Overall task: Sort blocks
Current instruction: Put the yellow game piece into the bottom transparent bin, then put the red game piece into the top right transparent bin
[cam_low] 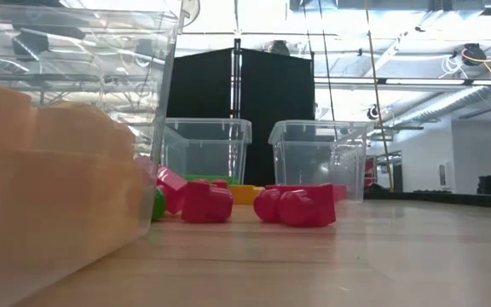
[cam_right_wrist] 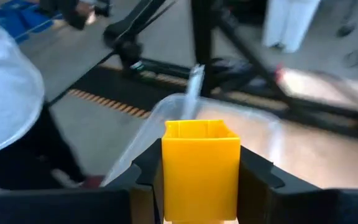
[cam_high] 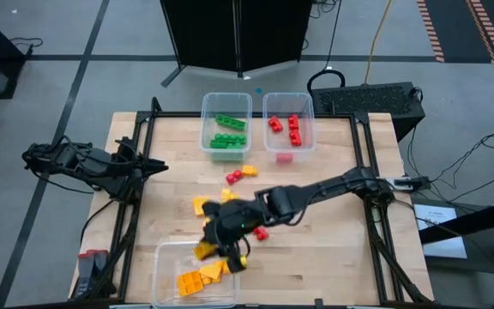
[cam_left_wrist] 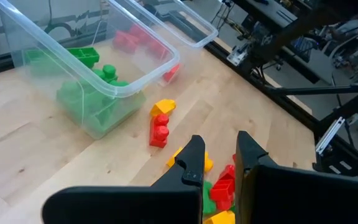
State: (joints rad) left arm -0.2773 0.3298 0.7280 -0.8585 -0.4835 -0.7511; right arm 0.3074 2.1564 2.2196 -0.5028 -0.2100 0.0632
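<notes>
My right gripper (cam_high: pixel 219 247) reaches across the table's middle to the far rim of the near clear tub (cam_high: pixel 163 257) and is shut on a yellow block (cam_right_wrist: pixel 201 168). Other yellow blocks (cam_high: pixel 197 279) lie inside that tub. Loose red and yellow blocks (cam_high: pixel 240 174) rest on the wood between the tubs, among them a red one (cam_high: pixel 262 232) by the right arm. Two far tubs hold green blocks (cam_high: pixel 226 133) and red blocks (cam_high: pixel 286 127). My left gripper (cam_high: pixel 157 167) waits shut at the table's left edge, touching nothing. My right gripper pinches the yellow block by two opposite side walls (cam_right_wrist: pixel 166 171) between its two fingers (cam_right_wrist: pixel 257 174). The fingers slant down toward the table's near left. The block is lifted clear, its hollow end (cam_right_wrist: pixel 199 127) facing away from the wrist, above the near tub's rim (cam_right_wrist: pixel 166 109).
The near tub's wall (cam_low: pixel 58 170) fills the low view's left. A lone red block (cam_high: pixel 284 157) lies inside the red tub, at its front wall. A black frame (cam_high: pixel 363 137) borders the table, with a dark box (cam_high: pixel 376 96) at the back right. Bare wood lies at the near right.
</notes>
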